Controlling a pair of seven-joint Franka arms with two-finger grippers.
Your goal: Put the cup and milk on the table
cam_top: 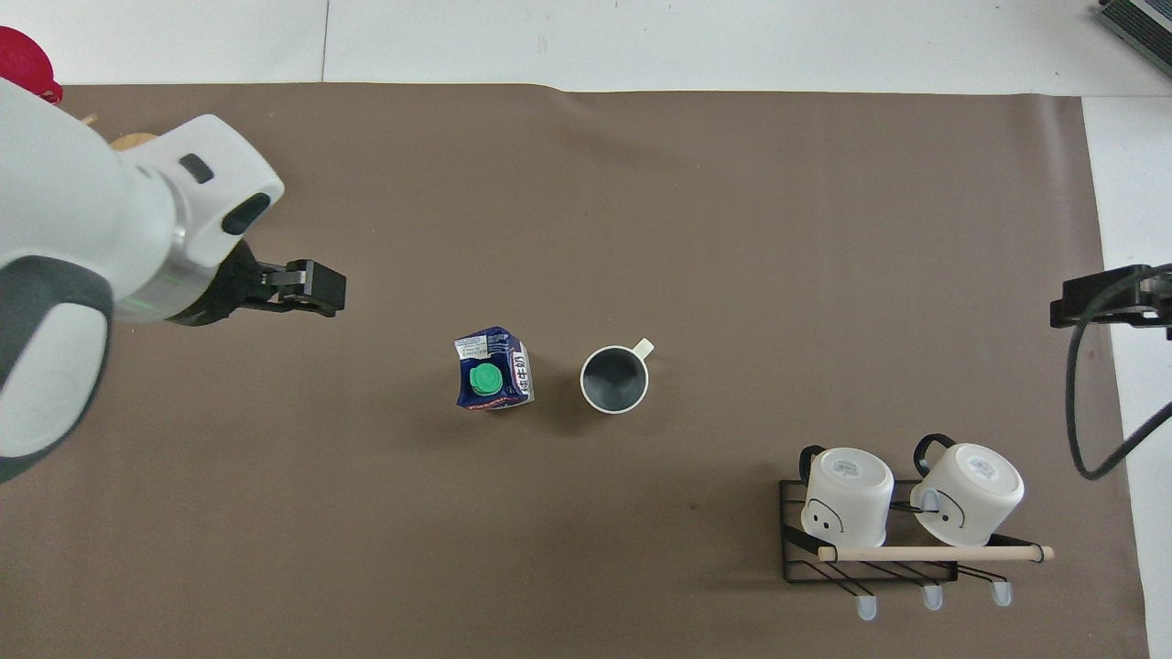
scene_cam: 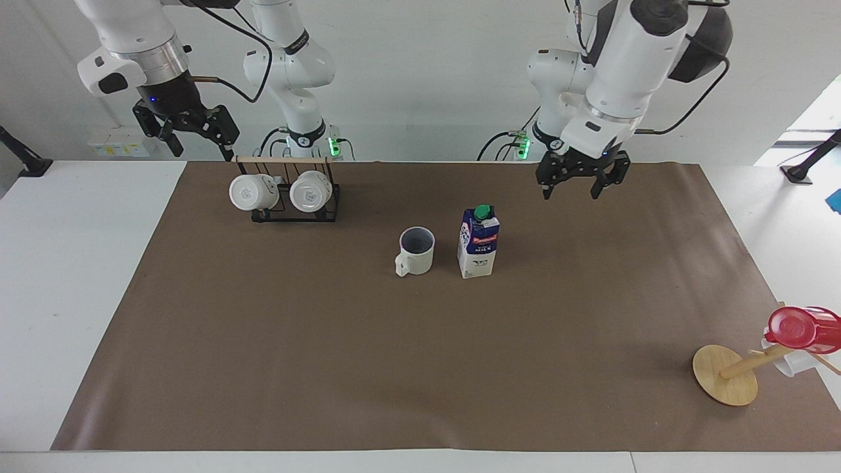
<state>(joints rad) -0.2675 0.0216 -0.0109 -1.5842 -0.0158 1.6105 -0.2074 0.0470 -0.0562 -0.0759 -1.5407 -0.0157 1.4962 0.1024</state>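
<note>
table (scene_cam: 420, 368): brown sheet | milk (scene_cam: 478, 242) upright mid-table, cup (scene_cam: 416, 251) just beside | left gripper (scene_cam: 581, 185) raised, fingers apart, empty | right gripper (scene_cam: 187, 135) apart, above mug rack (scene_cam: 289, 194), waiting | risk: a low sweep could topple the tall carton

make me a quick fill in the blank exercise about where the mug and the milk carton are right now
1. The milk carton stands upright on the ____ paper sheet.
2. The mug beside it has its opening facing ____.
3. The cap on top of the carton is ____.
4. The left gripper is up in the air with ____ in its open jaws.

Missing words: brown; up; green; nothing
</note>
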